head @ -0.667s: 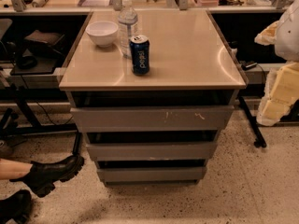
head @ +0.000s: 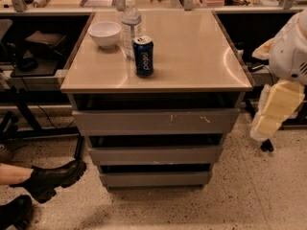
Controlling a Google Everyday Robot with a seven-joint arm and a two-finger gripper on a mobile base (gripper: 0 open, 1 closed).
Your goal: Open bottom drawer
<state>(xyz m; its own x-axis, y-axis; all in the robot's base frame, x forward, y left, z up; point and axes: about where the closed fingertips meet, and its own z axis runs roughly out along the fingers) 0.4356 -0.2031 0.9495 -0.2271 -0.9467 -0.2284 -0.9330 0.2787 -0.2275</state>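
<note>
Hanging at the right edge of the camera view beside the cabinet, the pale cream gripper [head: 274, 110] is well apart from the narrow plain grey bottom drawer [head: 156, 178], lowest of 3 fronts, just above the floor. The gripper is spread open. On the beige cabinet top [head: 192, 56] stand a white round bowl [head: 104, 32], a clear plastic water bottle [head: 130, 25] and a blue soda can [head: 143, 56].

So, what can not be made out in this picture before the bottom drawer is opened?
Camera view:
Bottom drawer: only its front shows; the inside is hidden behind that front.
Tool: at the right edge beside the cabinet; its arm is cut off by the frame.
Can: the print is too small to read.
Boot: its wearer is cut off by the left edge.
</note>
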